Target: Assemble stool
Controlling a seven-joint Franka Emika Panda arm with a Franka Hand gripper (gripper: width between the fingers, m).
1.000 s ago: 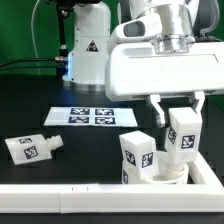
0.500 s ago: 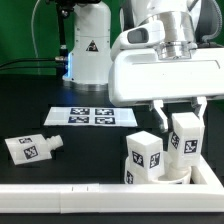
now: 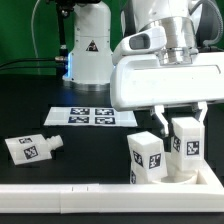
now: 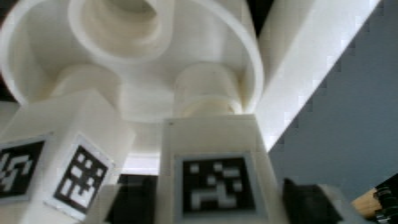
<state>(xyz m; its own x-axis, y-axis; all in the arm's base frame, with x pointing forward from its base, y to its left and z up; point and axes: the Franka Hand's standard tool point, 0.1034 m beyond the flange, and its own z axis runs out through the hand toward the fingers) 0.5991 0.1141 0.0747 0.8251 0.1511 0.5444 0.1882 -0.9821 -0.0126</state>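
Note:
My gripper [image 3: 181,122] is shut on an upright white stool leg [image 3: 185,142] with a tag, near the front rail at the exterior view's right. The leg stands in the round white seat [image 3: 178,176], which is mostly hidden behind the rail. A second leg [image 3: 145,158] stands upright in the seat beside it. A third leg [image 3: 30,149] lies loose on the black table at the left. In the wrist view my gripper [image 4: 217,205] holds the tagged leg [image 4: 217,150] between its dark pads [image 4: 306,202], with the second leg [image 4: 71,160] next to it and the seat [image 4: 178,50] beyond.
The marker board [image 3: 92,116] lies flat on the table behind the stool. A long white rail [image 3: 80,198] runs along the front edge. A white robot base [image 3: 88,45] stands at the back.
My gripper has moved slightly down and to the right with the leg still in it. The second leg and the seat have shifted right with it. The loose leg has not moved.

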